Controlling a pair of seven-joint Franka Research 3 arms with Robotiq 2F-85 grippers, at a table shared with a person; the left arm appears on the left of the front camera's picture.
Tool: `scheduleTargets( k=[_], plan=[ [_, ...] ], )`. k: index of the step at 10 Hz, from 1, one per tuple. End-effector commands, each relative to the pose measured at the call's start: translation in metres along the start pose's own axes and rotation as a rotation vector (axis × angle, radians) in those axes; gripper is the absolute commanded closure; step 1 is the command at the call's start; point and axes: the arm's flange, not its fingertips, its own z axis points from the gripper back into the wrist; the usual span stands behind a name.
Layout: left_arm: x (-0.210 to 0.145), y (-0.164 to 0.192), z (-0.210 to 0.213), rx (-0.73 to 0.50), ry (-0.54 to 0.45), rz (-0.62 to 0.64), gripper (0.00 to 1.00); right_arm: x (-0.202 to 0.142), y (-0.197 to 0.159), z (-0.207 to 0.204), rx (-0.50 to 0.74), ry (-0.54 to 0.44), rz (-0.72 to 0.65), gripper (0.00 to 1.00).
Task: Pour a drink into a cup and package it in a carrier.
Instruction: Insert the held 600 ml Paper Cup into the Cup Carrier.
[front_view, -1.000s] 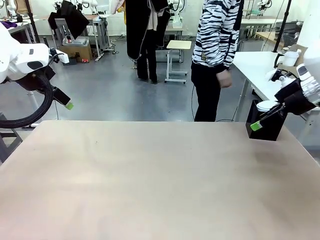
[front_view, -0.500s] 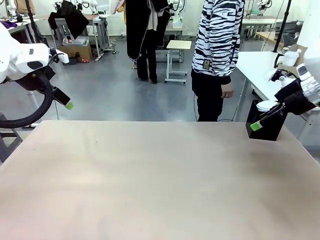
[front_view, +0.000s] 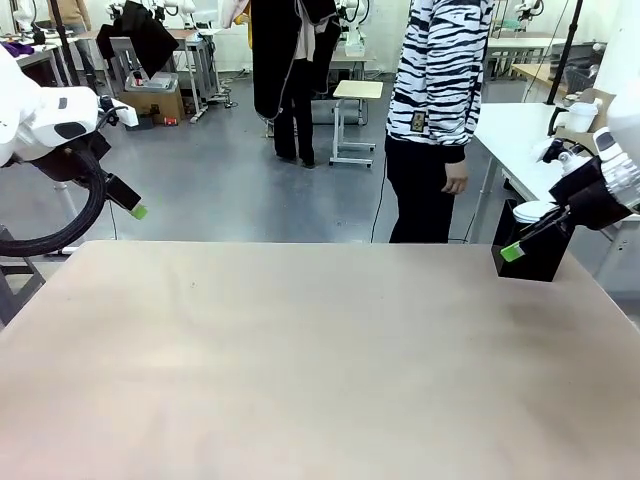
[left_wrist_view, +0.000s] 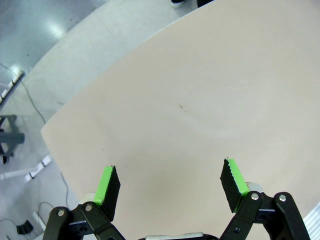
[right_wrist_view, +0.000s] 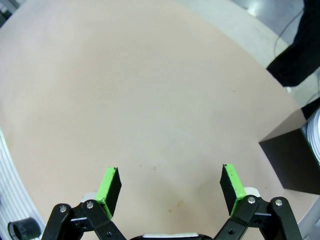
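Observation:
My left gripper (front_view: 131, 204) hangs open above the table's far left corner; in the left wrist view its green pads (left_wrist_view: 107, 184) stand wide apart over bare beige table (left_wrist_view: 210, 90). My right gripper (front_view: 518, 246) hovers open at the far right, just in front of a black box, and nothing lies between the right gripper (right_wrist_view: 170, 189) fingers in the right wrist view. The drink and its pitcher, the tall white cup and the carrier are out of view on this table.
The black square box (front_view: 538, 255) stands at the table's far right corner with a stack of white lids or cups in it; the box (right_wrist_view: 292, 160) also shows in the right wrist view. A person in a striped top (front_view: 437, 80) stands beyond the far edge. A white side table (front_view: 520, 140) stands at right.
The person has shifted slightly and lowered a hand to the side. Neither arm has moved.

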Motion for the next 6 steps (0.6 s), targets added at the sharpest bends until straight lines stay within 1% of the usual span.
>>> scheduleTargets(
  k=[1, 6],
  plan=[
    [0.0014, 0.0011, 0.0021, 0.006, 0.013, 0.005, 0.0, -0.0007, -0.0017, 0.0032, 0.006, 0.004, 0.028, 0.0],
    [0.0014, 0.0011, 0.0021, 0.006, 0.013, 0.005, 0.0, -0.0007, -0.0017, 0.0032, 0.006, 0.004, 0.028, 0.0]
  ],
)
